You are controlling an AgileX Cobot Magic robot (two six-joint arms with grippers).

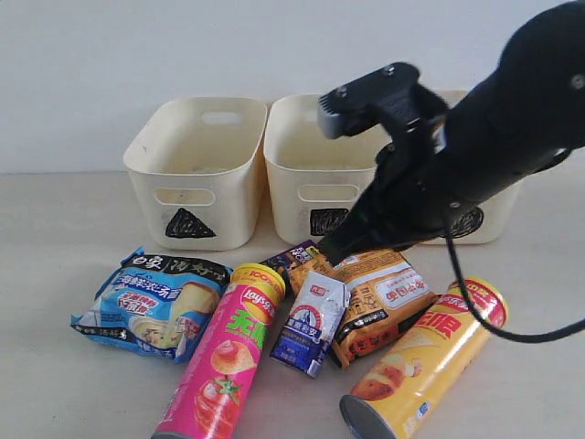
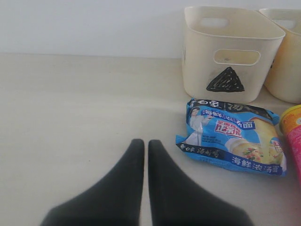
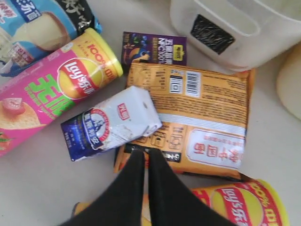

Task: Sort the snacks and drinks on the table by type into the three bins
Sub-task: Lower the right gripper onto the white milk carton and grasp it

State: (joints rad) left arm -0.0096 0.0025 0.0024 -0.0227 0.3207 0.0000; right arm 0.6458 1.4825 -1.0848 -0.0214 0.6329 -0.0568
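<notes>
right hand (image 1: pixel 325 253) hangs over the orange packet (image 1: pixel 388 300), 3 bins (image 1: pixel 148 194) behind it.

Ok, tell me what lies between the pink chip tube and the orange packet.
The small blue-white carton, its edge overlapping the orange packet; clearest in the right wrist view.

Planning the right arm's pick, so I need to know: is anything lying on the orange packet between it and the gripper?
Yes. The small blue-white carton lies across one edge of the orange packet, right by the tips of the shut right gripper. The rest of the packet's top is bare.
</notes>
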